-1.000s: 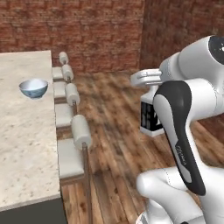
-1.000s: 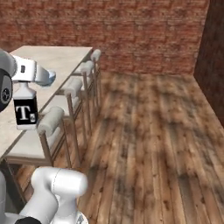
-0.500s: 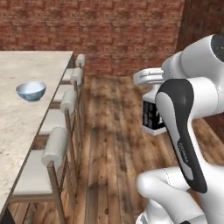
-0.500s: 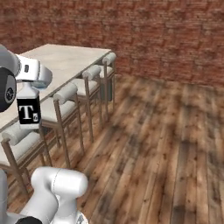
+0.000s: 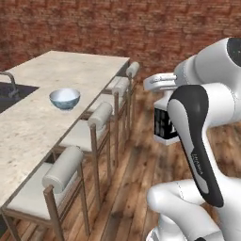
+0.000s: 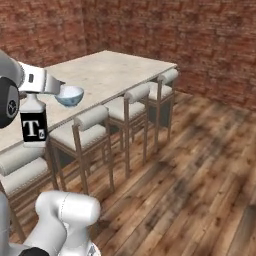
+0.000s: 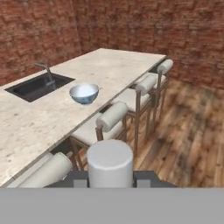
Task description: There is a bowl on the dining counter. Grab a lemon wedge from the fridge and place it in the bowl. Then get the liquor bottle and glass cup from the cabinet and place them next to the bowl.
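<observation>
Two-finger gripper (image 7: 110, 180) clenched around white-capped liquor bottle with black label (image 6: 33, 125) at frame left, pale blue bowl (image 5: 64, 98) on beige stone counter (image 5: 42, 113) upper left

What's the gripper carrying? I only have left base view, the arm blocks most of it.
Observer: The gripper is shut on a liquor bottle, white with a black label, held upright; right base view shows it plainly.
Operator: Is there a sink near the bowl? I see only a dark corner.
Observer: Yes. Hand view shows a dark sink with a faucet set into the dining counter, beside the bowl.
Operator: Anything in the bowl?
Observer: Hand view looks into it, but the inside is too small to tell a lemon wedge.
Operator: Stools?
Observer: A row of stools stands along the counter's near edge, between the robot and the bowl.
</observation>
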